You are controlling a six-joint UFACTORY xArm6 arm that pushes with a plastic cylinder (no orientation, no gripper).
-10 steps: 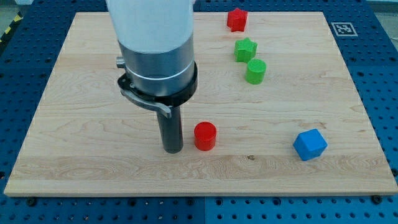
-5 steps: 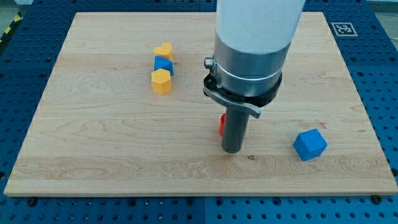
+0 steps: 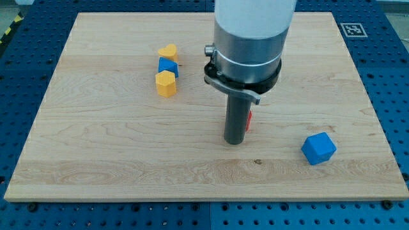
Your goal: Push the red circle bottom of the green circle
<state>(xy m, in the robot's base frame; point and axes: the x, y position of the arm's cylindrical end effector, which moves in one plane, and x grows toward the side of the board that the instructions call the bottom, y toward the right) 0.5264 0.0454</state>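
Camera view: my tip (image 3: 234,142) hides all but a sliver of the red circle (image 3: 249,119).

Pale smooth wooden board (image 3: 96,140), matt plastic-looking blue cube (image 3: 318,148), dark matt rod, my tip (image 3: 234,143)

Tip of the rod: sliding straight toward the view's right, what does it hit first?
Likely the red circle, peeking out just right of my tip, unless it sits too far back; then the blue block.

Wide open board to the view's bottom and left; only the red circle and the blue cube (image 3: 318,148) sit nearby at the right.
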